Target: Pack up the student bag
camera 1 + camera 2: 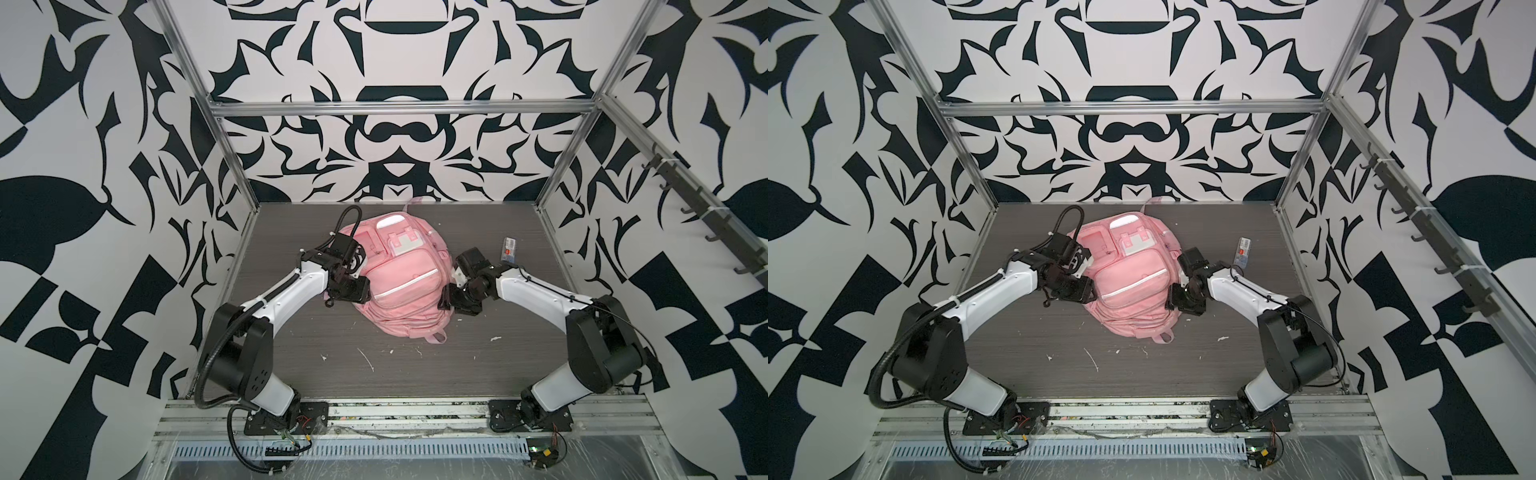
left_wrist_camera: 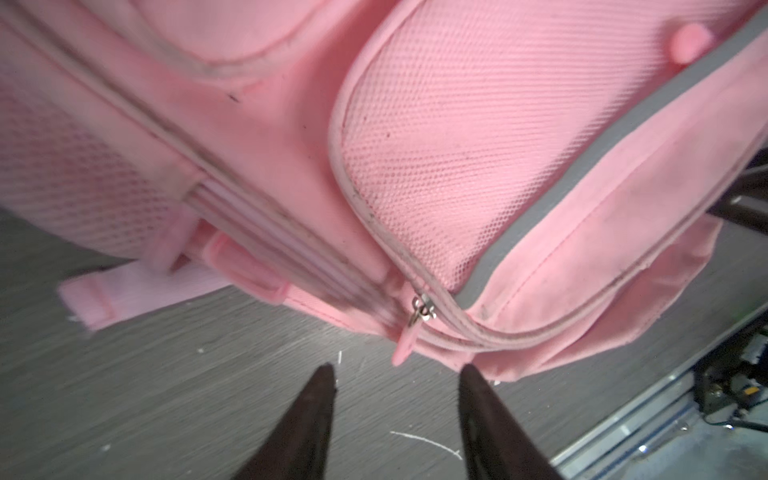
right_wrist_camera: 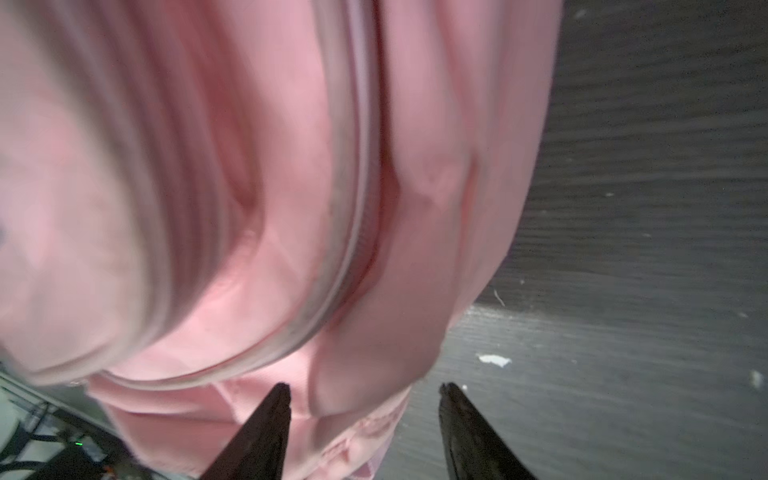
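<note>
The student bag (image 1: pixel 403 270) (image 1: pixel 1129 270) is a soft pink backpack lying front up in the middle of the grey table (image 1: pixel 374 374). My left gripper (image 1: pixel 359 293) (image 1: pixel 1086 291) sits low against its left side. In the left wrist view this gripper (image 2: pixel 397 372) is open over bare table, and a metal zip slider (image 2: pixel 422 309) with a pink tab hangs just beyond the tips. My right gripper (image 1: pixel 451 297) (image 1: pixel 1177 297) is at the bag's right side. It is open in the right wrist view (image 3: pixel 365 390), with a loose fold of the bag (image 3: pixel 249 208) lying between its fingers, unclamped.
A small packet with a red label (image 1: pixel 509 249) (image 1: pixel 1244 250) lies on the table at the back right. A rack of dark hooks (image 1: pixel 685 199) runs along the right wall. Metal frame posts stand at the back corners, and a rail (image 1: pixel 407 415) crosses the front.
</note>
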`<state>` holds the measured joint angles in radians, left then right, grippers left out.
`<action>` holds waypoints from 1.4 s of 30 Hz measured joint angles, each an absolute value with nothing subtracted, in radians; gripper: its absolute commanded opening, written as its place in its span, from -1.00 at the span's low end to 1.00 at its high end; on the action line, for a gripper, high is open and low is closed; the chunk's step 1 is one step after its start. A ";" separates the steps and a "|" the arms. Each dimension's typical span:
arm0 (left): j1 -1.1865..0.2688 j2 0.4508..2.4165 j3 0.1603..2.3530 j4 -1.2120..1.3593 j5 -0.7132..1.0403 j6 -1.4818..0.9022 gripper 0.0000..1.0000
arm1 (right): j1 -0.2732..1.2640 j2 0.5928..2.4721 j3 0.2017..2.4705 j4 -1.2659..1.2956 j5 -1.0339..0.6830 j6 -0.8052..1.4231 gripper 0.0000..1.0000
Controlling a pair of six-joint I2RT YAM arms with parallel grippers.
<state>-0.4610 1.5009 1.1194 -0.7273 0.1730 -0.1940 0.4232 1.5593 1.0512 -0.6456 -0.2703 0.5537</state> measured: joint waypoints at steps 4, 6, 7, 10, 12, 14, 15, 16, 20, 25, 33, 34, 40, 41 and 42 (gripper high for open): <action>-0.460 1.414 1.120 -0.748 0.145 -0.204 0.56 | 0.367 1.558 1.206 -0.703 -0.266 0.523 0.54; -0.470 1.400 1.126 -0.759 0.139 -0.205 0.64 | 0.305 1.559 1.258 -0.724 -0.265 0.500 0.55; -0.482 1.401 1.135 -0.765 0.136 -0.205 0.65 | 0.267 1.562 1.285 -0.746 -0.261 0.484 0.56; -0.540 1.429 1.195 -0.778 0.136 -0.212 0.68 | 0.154 1.591 1.360 -0.786 -0.239 0.432 0.56; -0.579 1.457 1.245 -0.771 0.148 -0.224 0.68 | 0.083 1.618 1.390 -0.794 -0.228 0.405 0.57; -0.616 1.492 1.293 -0.748 0.166 -0.246 0.78 | 0.016 1.654 1.413 -0.800 -0.214 0.379 0.57; -0.631 1.505 1.310 -0.738 0.172 -0.259 0.80 | -0.008 1.670 1.420 -0.801 -0.207 0.370 0.57; -0.650 1.523 1.330 -0.727 0.178 -0.270 0.81 | -0.036 1.691 1.428 -0.803 -0.195 0.361 0.57; -0.704 1.596 1.408 -0.699 0.197 -0.300 0.86 | -0.105 1.770 1.462 -0.802 -0.162 0.337 0.57; -0.741 1.673 1.482 -0.677 0.231 -0.318 0.97 | -0.136 1.875 1.524 -0.793 -0.139 0.317 0.58; -0.753 1.719 1.539 -0.677 0.234 -0.332 0.99 | -0.188 2.045 1.611 -0.769 -0.118 0.316 0.74; -0.753 1.721 1.544 -0.678 0.235 -0.335 0.99 | -0.196 2.071 1.634 -0.767 -0.116 0.319 0.74; -0.754 1.724 1.553 -0.677 0.236 -0.353 0.99 | -0.212 2.189 1.771 -0.767 -0.104 0.338 0.67; -0.754 1.724 1.553 -0.677 0.237 -0.358 0.99 | -0.212 2.206 1.794 -0.767 -0.102 0.339 0.67; -0.754 1.724 1.553 -0.677 0.237 -0.363 0.99 | -0.212 2.220 1.813 -0.766 -0.101 0.339 0.66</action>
